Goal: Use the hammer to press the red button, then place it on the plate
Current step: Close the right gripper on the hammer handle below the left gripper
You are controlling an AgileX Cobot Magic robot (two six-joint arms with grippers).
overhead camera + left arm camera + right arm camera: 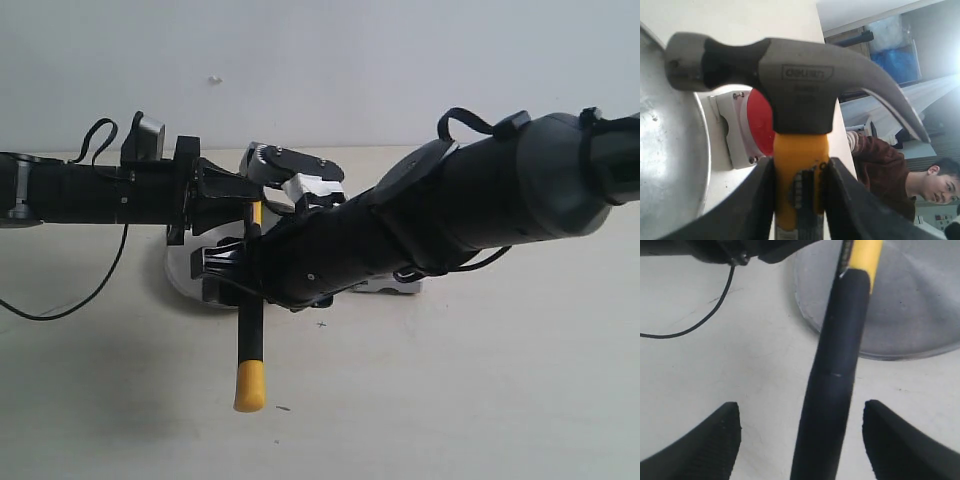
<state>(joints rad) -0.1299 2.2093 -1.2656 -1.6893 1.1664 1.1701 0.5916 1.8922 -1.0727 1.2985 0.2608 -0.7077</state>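
- the left claw [800,197] is clamping the hammer [800,85] by its yellow neck;
- the right claw [801,440] is standing wide, the black handle passing between its jaws untouched;
- the red button [759,122] and the plate [670,165] are lying just beyond the left claw.

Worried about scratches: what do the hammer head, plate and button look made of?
Hammer head: dull grey metal, likely steel, going by the stamped logo and matte sheen. Plate: silver metal, with soft glare and small specks. Button: smooth, evenly red, probably plastic.

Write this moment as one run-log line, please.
left gripper: shut on hammer neck | right gripper: open around handle, not touching | red button: beyond hammer head, beside plate
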